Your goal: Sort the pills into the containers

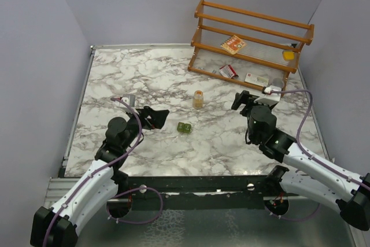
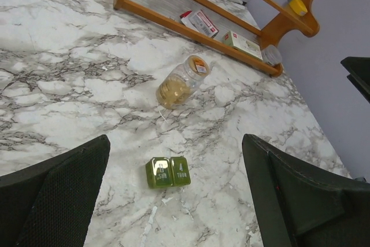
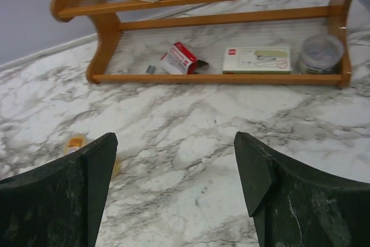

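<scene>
Left gripper [image 2: 176,146] fingers stand wide apart across the lower frame, with the green pill box [image 2: 167,172] low centre. The pills [image 2: 171,91] sit inside the clear bottle [image 2: 188,76] mid-frame. Right gripper [image 3: 174,140] fingers are apart and hold nothing.

Raised on the 2 lids of the small translucent olive-green plastic pill box [image 2: 167,172]: "SUN" at left, "4" over "THUR" at right. Print on the red-and-white flat carton [image 2: 199,22] too small to read.
</scene>
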You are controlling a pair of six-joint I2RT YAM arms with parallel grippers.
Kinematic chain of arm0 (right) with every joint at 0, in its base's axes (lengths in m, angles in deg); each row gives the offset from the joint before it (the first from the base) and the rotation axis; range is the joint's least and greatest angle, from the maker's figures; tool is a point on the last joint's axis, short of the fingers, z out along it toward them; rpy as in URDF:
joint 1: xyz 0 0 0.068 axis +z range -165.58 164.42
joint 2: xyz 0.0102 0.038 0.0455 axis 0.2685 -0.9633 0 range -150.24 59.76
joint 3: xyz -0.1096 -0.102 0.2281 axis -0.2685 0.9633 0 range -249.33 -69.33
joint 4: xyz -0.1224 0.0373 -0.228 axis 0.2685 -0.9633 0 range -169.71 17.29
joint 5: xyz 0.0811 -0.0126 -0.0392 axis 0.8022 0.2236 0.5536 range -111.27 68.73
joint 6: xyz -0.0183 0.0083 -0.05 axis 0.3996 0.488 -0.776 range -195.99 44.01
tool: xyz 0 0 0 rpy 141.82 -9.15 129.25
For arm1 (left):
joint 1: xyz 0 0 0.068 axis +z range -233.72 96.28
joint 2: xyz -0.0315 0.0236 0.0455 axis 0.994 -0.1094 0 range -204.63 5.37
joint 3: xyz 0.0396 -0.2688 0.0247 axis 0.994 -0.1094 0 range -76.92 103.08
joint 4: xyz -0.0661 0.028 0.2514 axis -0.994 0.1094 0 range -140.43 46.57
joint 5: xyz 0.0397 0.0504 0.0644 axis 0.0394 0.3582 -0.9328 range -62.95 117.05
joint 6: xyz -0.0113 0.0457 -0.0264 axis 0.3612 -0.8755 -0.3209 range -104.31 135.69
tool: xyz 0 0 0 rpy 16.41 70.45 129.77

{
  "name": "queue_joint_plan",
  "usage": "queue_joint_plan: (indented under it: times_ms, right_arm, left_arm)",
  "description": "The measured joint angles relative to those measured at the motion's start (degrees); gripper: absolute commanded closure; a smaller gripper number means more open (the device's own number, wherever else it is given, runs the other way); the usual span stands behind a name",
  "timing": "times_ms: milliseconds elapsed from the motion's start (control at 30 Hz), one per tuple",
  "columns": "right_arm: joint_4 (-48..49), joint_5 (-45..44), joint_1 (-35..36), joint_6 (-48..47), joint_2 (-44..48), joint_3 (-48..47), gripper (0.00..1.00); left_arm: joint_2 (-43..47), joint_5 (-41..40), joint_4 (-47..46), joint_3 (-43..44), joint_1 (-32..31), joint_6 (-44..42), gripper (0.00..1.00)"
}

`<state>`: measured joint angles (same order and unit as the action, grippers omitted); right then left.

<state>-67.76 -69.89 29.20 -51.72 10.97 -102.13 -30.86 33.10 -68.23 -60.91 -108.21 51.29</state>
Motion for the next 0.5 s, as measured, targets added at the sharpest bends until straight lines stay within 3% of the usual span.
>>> queue_joint_plan:
  times_ms: [233,500]
  right_arm:
    - [-5.7,-10.3,0.0,-0.3,0.3,-1.0,0.14]
    - [-7.2,-15.0,0.0,-1.1,2.2,-1.0,0.14]
  left_arm:
    - [0.0,-0.2,0.3,0.3,0.0,-1.0,0.01]
    - [-0.2,-0.4,0.4,0.5,0.0,-1.9,0.01]
